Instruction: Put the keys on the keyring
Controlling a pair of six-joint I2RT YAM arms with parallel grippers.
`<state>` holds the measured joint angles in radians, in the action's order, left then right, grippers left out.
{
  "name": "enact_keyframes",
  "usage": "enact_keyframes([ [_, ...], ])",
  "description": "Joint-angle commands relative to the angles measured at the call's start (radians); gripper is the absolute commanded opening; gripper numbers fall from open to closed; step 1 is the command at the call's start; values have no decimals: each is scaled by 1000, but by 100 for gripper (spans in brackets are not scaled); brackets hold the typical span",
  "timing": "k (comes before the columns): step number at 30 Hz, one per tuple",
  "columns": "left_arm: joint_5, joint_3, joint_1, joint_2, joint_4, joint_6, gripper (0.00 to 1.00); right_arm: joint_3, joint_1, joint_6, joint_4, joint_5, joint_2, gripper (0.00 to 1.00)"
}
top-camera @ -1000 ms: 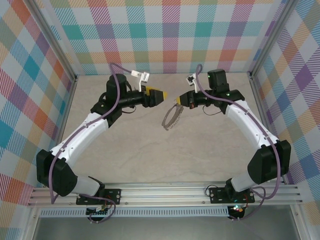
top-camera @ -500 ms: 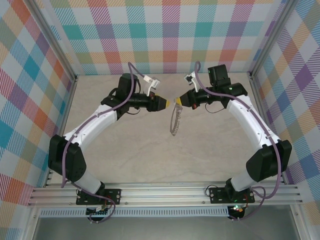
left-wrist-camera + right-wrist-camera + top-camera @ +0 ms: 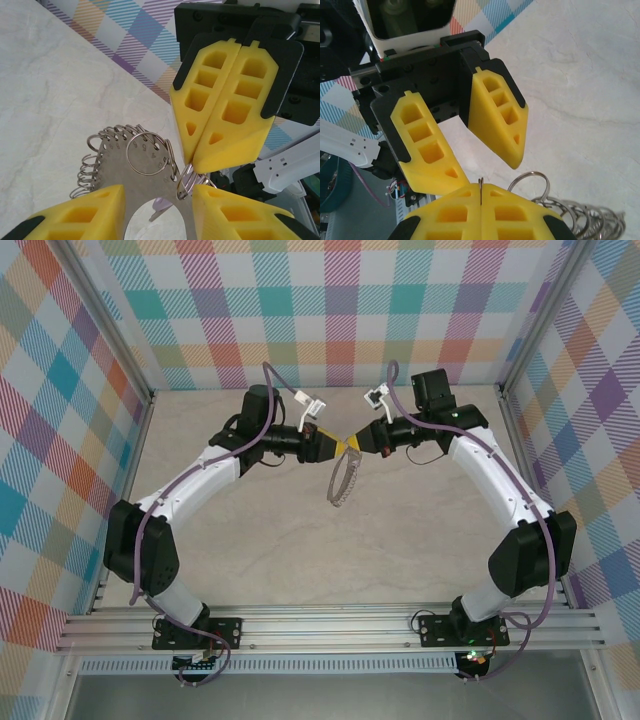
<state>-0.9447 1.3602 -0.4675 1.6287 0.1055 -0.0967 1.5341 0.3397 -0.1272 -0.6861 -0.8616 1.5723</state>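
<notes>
I am pinching the keyring (image 3: 342,480) by its top edge in tightly closed right jaws, the hoop hanging below them, while my half-open left jaws are straddling it with the lilac key (image 3: 159,204) showing low between them, so I am judging the threading barely begun.

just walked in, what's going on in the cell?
Both arms meet in mid-air above the table. The right gripper is shut on the keyring, which hangs below it. The left gripper faces it, jaws open either side of the keyring. A lilac key shows by it; can't tell if it's threaded on.
</notes>
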Motion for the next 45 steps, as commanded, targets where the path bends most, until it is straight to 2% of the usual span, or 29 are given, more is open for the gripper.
enact_keyframes([
  [1,-53,34,11,5,-77,-25,38,3,-4,13,56,-72,-3,0],
  [6,-71,31,12,9,-132,-64,37,-5,-5,20,66,-79,-3,0],
  [12,-103,36,12,20,-178,-100,23,-12,-6,20,83,-82,-8,0],
  [18,-136,27,11,20,-187,-104,19,-17,-8,67,107,-76,-8,0],
  [24,-162,22,7,17,-193,-103,0,-28,-11,90,137,-83,-8,0],
  [33,-127,39,-11,26,-186,-110,0,-51,-13,151,206,-122,-19,0],
  [35,-93,29,-11,21,-213,-131,0,-60,-13,175,232,-120,-29,6],
  [38,-28,-5,-13,0,-284,-174,0,-85,-23,220,283,-110,-59,28],
  [39,-10,-19,-10,-11,-316,-189,0,-99,-31,240,304,-110,-73,31],
  [42,17,-35,-10,-29,-369,-225,0,-156,-68,303,383,-112,-124,39],
  [45,15,-42,-11,-36,-415,-258,0,-243,-102,388,500,-113,-184,40],
])
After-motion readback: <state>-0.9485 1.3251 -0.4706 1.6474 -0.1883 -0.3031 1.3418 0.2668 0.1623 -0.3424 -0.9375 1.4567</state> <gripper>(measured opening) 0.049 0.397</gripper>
